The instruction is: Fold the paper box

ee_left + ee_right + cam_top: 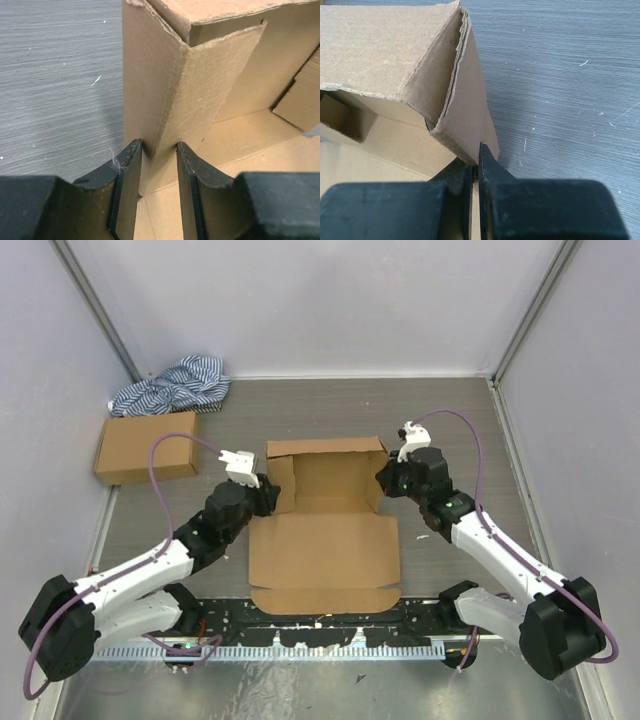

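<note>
The paper box [325, 530] lies mid-table: its far half stands up as a shallow tray and its lid panel lies flat toward me. My left gripper [270, 492] straddles the tray's left side wall. In the left wrist view its fingers [160, 150] are open around both layers of the folded-over wall [170, 100]. My right gripper [384, 478] is at the tray's right wall. In the right wrist view it [476, 160] is nearly closed, pinching the near end of the doubled wall [465, 115].
A ready-made brown cardboard box [146, 446] sits at the left, with a blue-white striped cloth [172, 386] behind it. White enclosure walls ring the table. A black rail [320, 632] runs along the near edge between the arm bases.
</note>
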`<act>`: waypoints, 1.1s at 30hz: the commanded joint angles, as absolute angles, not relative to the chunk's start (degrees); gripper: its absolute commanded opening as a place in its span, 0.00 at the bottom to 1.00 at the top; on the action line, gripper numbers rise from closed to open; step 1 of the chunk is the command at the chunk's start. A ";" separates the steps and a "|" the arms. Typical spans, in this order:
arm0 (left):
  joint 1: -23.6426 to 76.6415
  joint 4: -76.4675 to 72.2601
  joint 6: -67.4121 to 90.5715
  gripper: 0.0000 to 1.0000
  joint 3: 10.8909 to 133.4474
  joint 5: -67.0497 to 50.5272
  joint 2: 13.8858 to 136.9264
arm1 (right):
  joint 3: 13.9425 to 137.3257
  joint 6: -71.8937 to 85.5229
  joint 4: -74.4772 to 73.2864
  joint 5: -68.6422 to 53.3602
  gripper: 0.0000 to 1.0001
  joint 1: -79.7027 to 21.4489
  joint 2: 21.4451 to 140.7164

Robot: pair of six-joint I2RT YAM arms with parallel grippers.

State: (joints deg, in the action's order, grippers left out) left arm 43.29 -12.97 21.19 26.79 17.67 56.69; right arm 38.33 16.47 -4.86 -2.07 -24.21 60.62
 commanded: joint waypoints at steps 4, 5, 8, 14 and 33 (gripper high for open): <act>43.49 -17.47 19.64 0.42 29.14 25.65 60.28 | 39.20 18.68 -0.13 -3.38 0.01 -26.75 59.09; 43.46 -17.96 19.22 0.43 29.33 26.27 60.99 | 39.20 18.72 -0.02 -3.30 0.01 -26.99 59.15; 43.44 -19.28 18.14 0.44 29.81 27.43 63.41 | 39.37 18.88 0.34 -2.94 0.01 -27.98 59.99; 43.71 -15.93 18.90 0.22 31.88 33.38 66.03 | 40.34 19.60 -0.47 1.55 0.01 -31.26 60.77; 49.04 2.76 24.55 0.09 41.03 52.25 69.61 | 45.61 26.40 -6.37 16.27 0.01 -38.01 66.51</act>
State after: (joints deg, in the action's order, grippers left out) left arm 48.88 4.25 23.20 40.51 50.02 70.89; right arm 42.02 24.45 -6.22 13.87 -37.36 66.81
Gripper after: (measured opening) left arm 0.032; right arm 0.079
